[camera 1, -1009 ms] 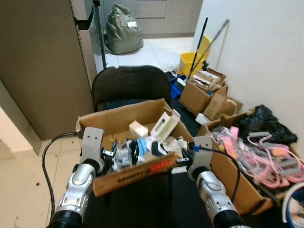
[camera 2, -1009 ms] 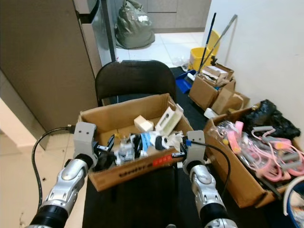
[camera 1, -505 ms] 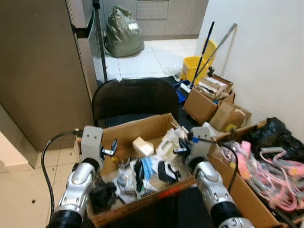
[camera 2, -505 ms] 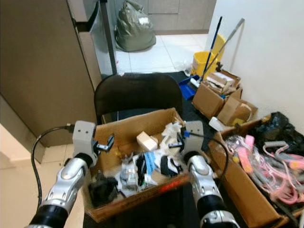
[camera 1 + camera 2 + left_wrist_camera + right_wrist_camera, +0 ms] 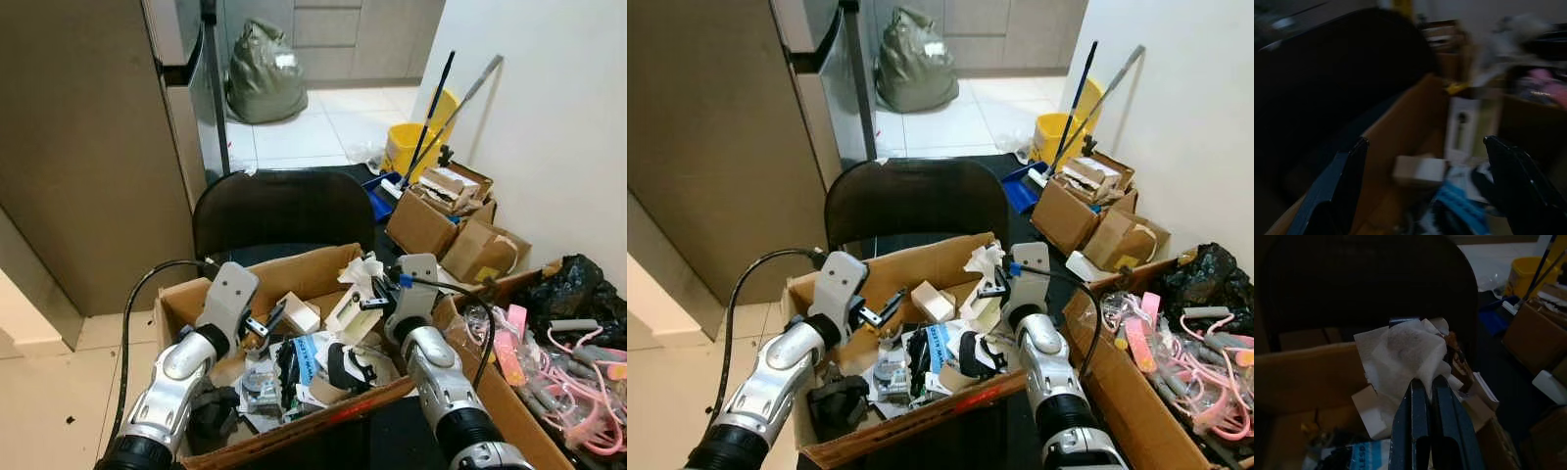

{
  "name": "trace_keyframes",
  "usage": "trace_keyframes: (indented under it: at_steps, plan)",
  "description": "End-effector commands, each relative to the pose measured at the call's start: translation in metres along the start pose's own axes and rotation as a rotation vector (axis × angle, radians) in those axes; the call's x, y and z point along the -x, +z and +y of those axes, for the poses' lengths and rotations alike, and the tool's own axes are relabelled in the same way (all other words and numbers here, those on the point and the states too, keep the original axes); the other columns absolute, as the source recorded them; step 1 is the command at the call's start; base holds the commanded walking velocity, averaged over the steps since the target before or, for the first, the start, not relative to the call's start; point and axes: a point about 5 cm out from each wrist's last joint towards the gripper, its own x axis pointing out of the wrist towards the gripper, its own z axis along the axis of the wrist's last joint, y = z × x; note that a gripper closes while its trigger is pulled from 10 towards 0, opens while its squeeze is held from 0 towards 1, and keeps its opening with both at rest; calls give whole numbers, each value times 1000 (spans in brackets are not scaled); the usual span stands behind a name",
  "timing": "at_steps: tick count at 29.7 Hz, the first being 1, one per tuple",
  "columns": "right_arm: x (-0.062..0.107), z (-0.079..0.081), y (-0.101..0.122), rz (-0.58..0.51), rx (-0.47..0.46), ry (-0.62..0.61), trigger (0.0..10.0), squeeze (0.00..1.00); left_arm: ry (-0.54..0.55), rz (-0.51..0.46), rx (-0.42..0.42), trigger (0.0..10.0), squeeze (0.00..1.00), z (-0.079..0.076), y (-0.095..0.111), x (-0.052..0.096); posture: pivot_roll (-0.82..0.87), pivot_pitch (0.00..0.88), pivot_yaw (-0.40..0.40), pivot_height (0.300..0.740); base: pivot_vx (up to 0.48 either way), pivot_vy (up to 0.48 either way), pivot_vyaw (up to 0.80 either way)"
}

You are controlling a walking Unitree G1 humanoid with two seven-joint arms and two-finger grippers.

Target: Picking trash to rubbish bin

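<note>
An open cardboard box (image 5: pixel 294 266) full of mixed litter stands on a black chair. My right gripper (image 5: pixel 368 300) hovers over the box's far right corner, shut on a crumpled white tissue (image 5: pixel 361 266). The right wrist view has the tissue (image 5: pixel 1405 352) pinched between the closed fingers (image 5: pixel 1418 421). My left gripper (image 5: pixel 266 319) is open over the left half of the box, beside a small white carton (image 5: pixel 297 311). That carton (image 5: pixel 1418 169) lies between the spread fingers (image 5: pixel 1349 176) in the left wrist view.
The chair back (image 5: pixel 279 206) rises behind the box. A tall grey cabinet (image 5: pixel 88 147) stands on the left. A full grey-green sack (image 5: pixel 260 83) sits on the far tiles. On the right are a yellow mop bucket (image 5: pixel 411 147), small cartons (image 5: pixel 431 211), and a box of pink items (image 5: pixel 549 362).
The camera has shifted. Both grippers have moved from the box's front edge to above its contents. The left gripper has swung inward toward the small white carton.
</note>
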Motion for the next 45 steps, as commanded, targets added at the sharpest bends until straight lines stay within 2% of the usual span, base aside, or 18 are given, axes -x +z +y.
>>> trace_keyframes:
  at_steps: [1, 5, 8, 11, 13, 19, 23, 24, 28, 32, 33, 35, 36, 38, 40, 42, 44, 45]
  plan:
    - [2, 3, -8, 41, 40, 41, 10000, 0, -98, 33, 20, 10000, 0, -8, -5, 4, -55, 97, -13, 740, 0, 0, 0]
    - [1, 7, -8, 55, 65, 88, 10000, 0, -150, 54, 52, 10000, 0, -10, -6, 6, -56, 97, -13, 740, 0, 0, 0]
    - [-2, 14, -12, 109, 116, 157, 10000, 0, -274, 162, 98, 10000, 0, -10, -13, 17, -52, 93, -17, 740, 0, 0, 0]
    - [-4, 19, -13, 131, 159, 202, 10000, 0, -340, 243, 114, 10000, 0, -9, -17, 28, -46, 93, -24, 740, 0, 0, 0]
    - [-4, 20, -13, 132, 170, 216, 10000, 0, -354, 264, 128, 10000, 0, -10, -18, 30, -45, 92, -25, 740, 0, 0, 0]
    - [-5, 25, -11, 123, 182, 253, 10000, 0, -373, 258, 176, 10000, 0, -11, -17, 34, -39, 88, -27, 740, 0, 0, 0]
    - [-7, 26, -11, 119, 155, 245, 10000, 0, -380, 262, 189, 10000, 0, -11, -15, 34, -36, 79, -28, 740, 0, 0, 0]
    - [-6, 28, -12, 123, 128, 265, 10000, 1000, -383, 268, 190, 10000, 0, -11, -14, 35, -36, 77, -28, 740, 0, 0, 0]
    - [-6, 32, -13, 128, 104, 295, 10000, 1000, -386, 274, 192, 10000, 0, -11, -12, 35, -36, 73, -28, 740, 0, 0, 0]
    - [-6, 30, -13, 132, 144, 272, 10000, 1000, -388, 278, 194, 10000, 0, -11, -12, 35, -38, 65, -28, 740, 0, 0, 0]
    - [-6, 28, -14, 138, 142, 265, 10000, 0, -387, 278, 193, 10000, 0, -11, -12, 35, -39, 62, -28, 740, 0, 0, 0]
    - [-5, 23, -15, 145, 159, 237, 10000, 0, -366, 265, 188, 10000, 0, -10, -11, 34, -42, 57, -28, 740, 0, 0, 0]
    - [-4, 18, -15, 142, 164, 202, 10000, 0, -299, 250, 149, 10000, 0, -5, -11, 30, -44, 55, -30, 740, 0, 0, 0]
    - [-1, -1, -18, 157, 166, 63, 10000, 0, -84, 263, 87, 10000, 0, 13, -15, 20, -44, 52, -33, 740, 0, 0, 0]
    - [3, -17, -22, 180, 158, -44, 10000, 0, 52, 248, 74, 10000, 0, 25, -15, 15, -47, 48, -35, 740, 0, 0, 0]
    - [6, -23, -24, 188, 154, -81, 10000, 0, 92, 230, 79, 10000, 0, 28, -14, 15, -47, 48, -35, 740, 0, 0, 0]
    - [19, -45, -36, 230, 113, -220, 10000, 0, 218, 243, 1, 10000, 0, 36, -15, 13, -48, 46, -34, 740, 0, 0, 0]
    - [24, -51, -39, 238, 108, -251, 10000, 0, 245, 240, -37, 10000, 0, 37, -15, 12, -48, 46, -34, 740, 0, 0, 0]
